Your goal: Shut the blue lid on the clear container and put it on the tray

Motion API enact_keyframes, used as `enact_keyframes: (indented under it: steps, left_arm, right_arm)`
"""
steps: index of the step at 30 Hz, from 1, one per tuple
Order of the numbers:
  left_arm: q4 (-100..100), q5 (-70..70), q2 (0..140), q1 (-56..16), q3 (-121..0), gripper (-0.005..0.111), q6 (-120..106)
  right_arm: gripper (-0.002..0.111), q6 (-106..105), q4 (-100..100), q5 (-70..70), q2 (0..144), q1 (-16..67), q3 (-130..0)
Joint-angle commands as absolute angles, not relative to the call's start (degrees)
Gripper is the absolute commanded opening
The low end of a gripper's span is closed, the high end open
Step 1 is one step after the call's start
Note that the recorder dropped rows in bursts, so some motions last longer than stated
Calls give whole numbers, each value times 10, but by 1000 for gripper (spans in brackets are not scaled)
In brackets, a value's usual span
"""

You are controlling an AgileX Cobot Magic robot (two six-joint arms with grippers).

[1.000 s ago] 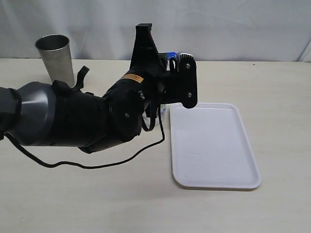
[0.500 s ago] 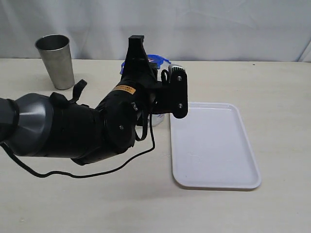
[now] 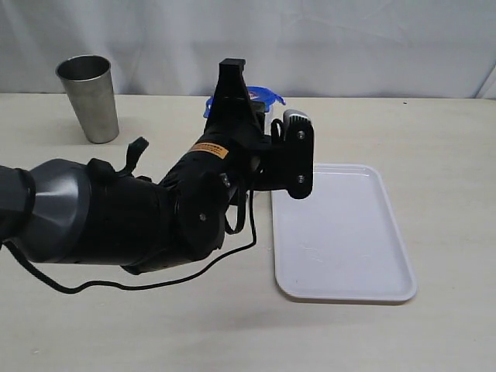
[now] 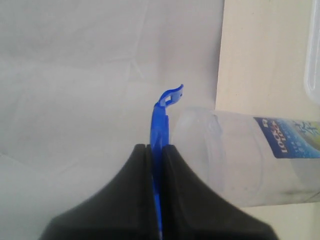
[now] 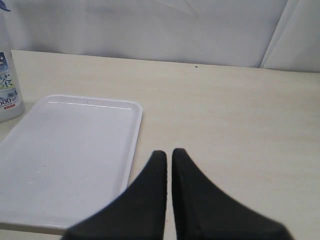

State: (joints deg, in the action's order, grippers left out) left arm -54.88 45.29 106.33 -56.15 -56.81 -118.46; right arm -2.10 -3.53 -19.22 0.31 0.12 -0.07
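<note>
My left gripper is shut on the blue lid, which shows edge-on with one snap flap sticking out. The lid's face is right beside the open mouth of the clear container; I cannot tell whether they touch. In the exterior view the lid peeks out behind my left arm, which hides almost all of the container. The container's labelled side stands just beyond the tray's corner. The white tray lies empty on the right. My right gripper is shut on nothing, well above the table by the tray's edge.
A tapered steel cup stands at the back left of the table. A white cloth backdrop closes off the far side. My bulky left arm and its looping black cable stretch across the left and middle.
My left arm dipped towards the left half a second ago and has now shifted back right, carrying the blue lid with it. The tray and steel cup have not moved.
</note>
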Motion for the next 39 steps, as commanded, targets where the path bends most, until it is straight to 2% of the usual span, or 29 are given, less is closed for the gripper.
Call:
enact_keyframes:
  steps: [1, 10, 18, 39]
  left_arm:
    - [-549, 457, 1057, -572, -566, 0, -1184]
    - [-567, 455, 1057, -573, -566, 0, -1184]
    - [-566, 393, 1057, -573, -566, 0, -1186]
    - [-600, 420, 1057, -573, -566, 0, -1217]
  right_arm:
    - [4, -21, -34, -193, 0, 2, 0]
    - [4, -21, -34, -193, 0, 2, 0]
    - [4, -21, -34, -193, 0, 2, 0]
    - [4, -21, -34, -193, 0, 2, 0]
